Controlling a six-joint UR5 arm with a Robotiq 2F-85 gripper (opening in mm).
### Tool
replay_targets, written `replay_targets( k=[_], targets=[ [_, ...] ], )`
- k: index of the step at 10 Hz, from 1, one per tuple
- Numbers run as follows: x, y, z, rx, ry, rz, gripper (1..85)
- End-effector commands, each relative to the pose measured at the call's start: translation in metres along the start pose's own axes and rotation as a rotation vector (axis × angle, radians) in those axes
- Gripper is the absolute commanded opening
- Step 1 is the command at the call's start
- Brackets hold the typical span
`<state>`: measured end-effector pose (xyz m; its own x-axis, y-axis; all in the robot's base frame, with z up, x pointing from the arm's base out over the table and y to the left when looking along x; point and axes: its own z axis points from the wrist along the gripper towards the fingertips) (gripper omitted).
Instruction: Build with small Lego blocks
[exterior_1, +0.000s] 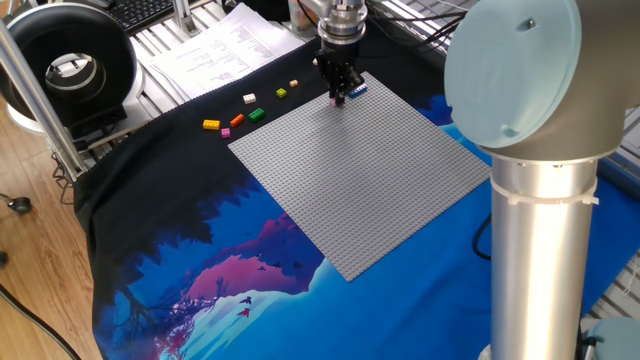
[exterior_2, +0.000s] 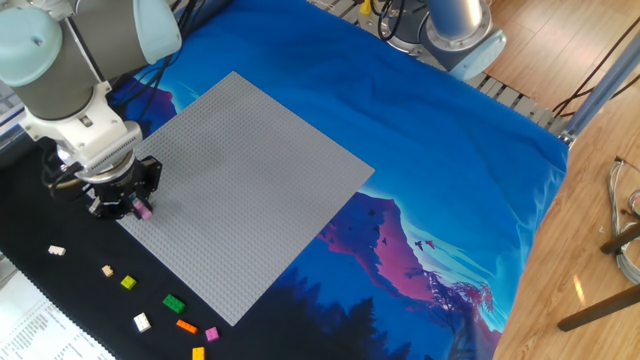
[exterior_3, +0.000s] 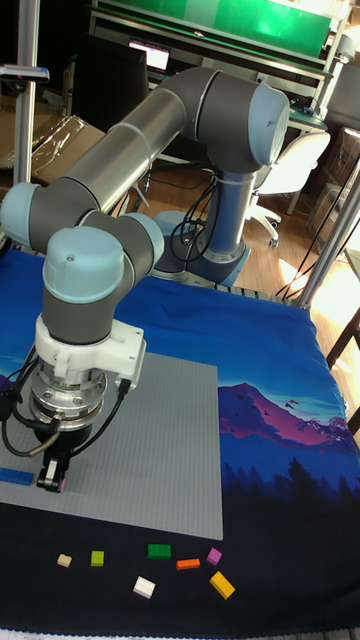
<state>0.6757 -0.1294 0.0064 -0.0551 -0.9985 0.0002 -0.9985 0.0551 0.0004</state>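
My gripper (exterior_1: 338, 94) hangs over the far corner of the grey baseplate (exterior_1: 370, 180), shut on a small pink Lego block (exterior_2: 143, 211) whose tip shows below the fingers. The block is at or just above the studs; I cannot tell if it touches. A blue block (exterior_1: 358, 90) sits on the plate right beside the gripper, seen also as a blue block (exterior_3: 15, 475) in the tall view. Several loose blocks lie on the black cloth beyond the plate edge: yellow (exterior_1: 211, 125), orange (exterior_1: 237, 120), green (exterior_1: 257, 114), white (exterior_1: 249, 98), tan (exterior_1: 294, 84).
The arm's large elbow joint (exterior_1: 530, 70) fills the right foreground of one fixed view. Printed papers (exterior_1: 215, 50) and a black round device (exterior_1: 65, 65) lie past the cloth. The blue printed cloth (exterior_2: 450, 150) surrounds the plate.
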Motion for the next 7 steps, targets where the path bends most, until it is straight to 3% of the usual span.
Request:
replay_targets(
  k=[1, 7],
  targets=[
    [0.0003, -0.0022, -0.0004, 0.007, -0.004, 0.007, 19.7],
    [-0.0059, -0.0025, -0.0055, 0.001, 0.004, 0.01, 19.7]
  ],
)
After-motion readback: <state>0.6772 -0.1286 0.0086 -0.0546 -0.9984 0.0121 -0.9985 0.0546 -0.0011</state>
